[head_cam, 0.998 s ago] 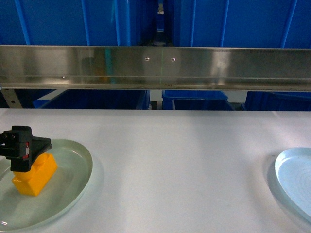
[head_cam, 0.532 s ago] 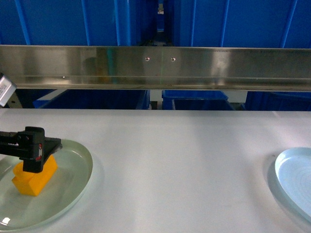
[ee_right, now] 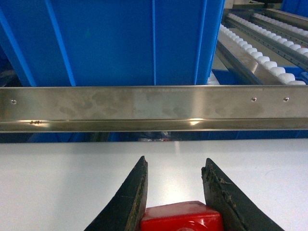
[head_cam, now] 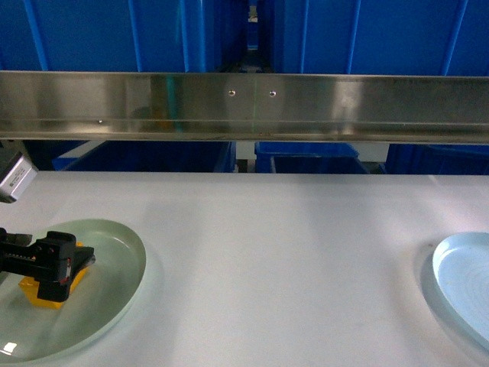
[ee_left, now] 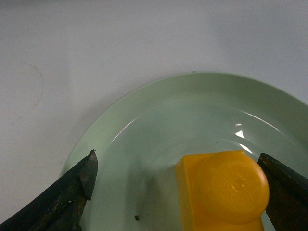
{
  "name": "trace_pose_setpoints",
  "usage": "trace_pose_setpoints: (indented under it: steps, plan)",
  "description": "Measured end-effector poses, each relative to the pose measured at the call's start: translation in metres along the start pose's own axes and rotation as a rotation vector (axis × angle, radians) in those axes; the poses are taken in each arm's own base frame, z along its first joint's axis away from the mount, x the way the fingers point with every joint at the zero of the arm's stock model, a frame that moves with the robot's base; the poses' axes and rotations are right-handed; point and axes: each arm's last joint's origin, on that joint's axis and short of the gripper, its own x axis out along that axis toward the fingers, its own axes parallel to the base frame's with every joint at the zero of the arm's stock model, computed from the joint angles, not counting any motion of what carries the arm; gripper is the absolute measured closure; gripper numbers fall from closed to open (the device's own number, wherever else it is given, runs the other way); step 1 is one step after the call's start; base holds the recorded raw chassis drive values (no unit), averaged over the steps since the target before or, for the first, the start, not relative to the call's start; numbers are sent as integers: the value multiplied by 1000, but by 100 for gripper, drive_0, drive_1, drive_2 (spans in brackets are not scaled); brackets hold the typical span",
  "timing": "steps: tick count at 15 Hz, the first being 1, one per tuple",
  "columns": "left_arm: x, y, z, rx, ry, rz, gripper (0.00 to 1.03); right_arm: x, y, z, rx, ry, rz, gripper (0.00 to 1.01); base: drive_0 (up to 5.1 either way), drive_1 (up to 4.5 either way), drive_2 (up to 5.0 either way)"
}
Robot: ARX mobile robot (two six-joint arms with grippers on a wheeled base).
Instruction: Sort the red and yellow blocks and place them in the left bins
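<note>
- Two arms are engaged: left gripper (head_cam: 55, 269), jaws spread, has dropped lower around the orange-yellow studded plastic brick (ee_left: 224, 192) on the pale-green plate (head_cam: 114, 245); grasp imminent.
- Right gripper (ee_right: 175, 192) pinches a glossy red brick (ee_right: 183, 217).

White tabletop (head_cam: 290, 252) fills foreground. Pale-green plate (head_cam: 114, 306) at near left edge; pale-blue plate (head_cam: 462, 283) at right edge, cut by frame, well apart. Steel rail (head_cam: 306, 103) spans width behind tabletop. Roller conveyor (ee_right: 269, 43) upper right in right wrist view.
</note>
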Motion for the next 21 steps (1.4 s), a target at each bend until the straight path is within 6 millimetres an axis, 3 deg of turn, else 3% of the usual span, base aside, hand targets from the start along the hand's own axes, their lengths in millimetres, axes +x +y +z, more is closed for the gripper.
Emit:
trace_pose_setpoints:
  steps: [8, 15, 21]
  plan:
    - [4, -1, -1, 19, 6, 7, 6, 0, 0, 0, 0, -1, 0, 73, 0, 0, 0]
    - [7, -3, -1, 8, 53, -31, 73, 0, 0, 0, 0, -1, 0, 73, 0, 0, 0]
    - [1, 3, 5, -24, 34, -25, 76, 0, 0, 0, 0, -1, 0, 73, 0, 0, 0]
